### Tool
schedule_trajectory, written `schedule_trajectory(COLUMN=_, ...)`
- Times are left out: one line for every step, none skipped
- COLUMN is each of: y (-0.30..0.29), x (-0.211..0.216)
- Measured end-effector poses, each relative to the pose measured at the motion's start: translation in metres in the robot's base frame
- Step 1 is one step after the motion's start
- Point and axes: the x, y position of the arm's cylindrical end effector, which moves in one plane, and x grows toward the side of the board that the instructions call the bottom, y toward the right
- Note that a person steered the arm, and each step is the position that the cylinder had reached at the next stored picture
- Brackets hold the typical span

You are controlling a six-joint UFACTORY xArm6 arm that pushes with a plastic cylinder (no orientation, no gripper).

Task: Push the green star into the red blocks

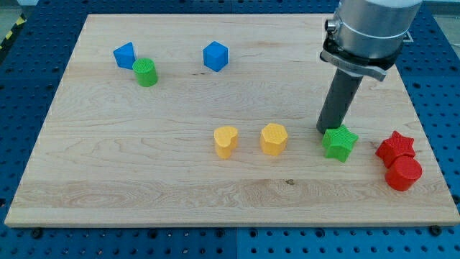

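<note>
Camera view shows a wooden board (108,165) with small blocks on it. No pincer is here, just a dark rod that holds nothing. My tip (325,131) touches the top left side of the green star (340,143). To the view's right of the star sit the red star (396,147) and the red round block (403,173), touching each other. A small gap lies between the green star and the red ones.

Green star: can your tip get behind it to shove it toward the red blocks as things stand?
Probably yes. My tip already sits at the green star's upper-left edge, and the board between it and the red star and red cylinder is bare.
</note>
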Motion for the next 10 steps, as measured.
schedule_trajectory(y=-0.009, x=0.015)
schedule_trajectory(y=-0.015, x=0.033)
schedule_trajectory(y=-0.015, x=0.056)
schedule_trajectory(y=-0.015, x=0.074)
schedule_trajectory(y=-0.014, x=0.08)
schedule_trajectory(y=-0.007, x=0.078)
schedule_trajectory(y=0.012, x=0.075)
schedule_trajectory(y=0.031, x=0.074)
schedule_trajectory(y=0.021, x=0.073)
schedule_trajectory(y=-0.005, x=0.047)
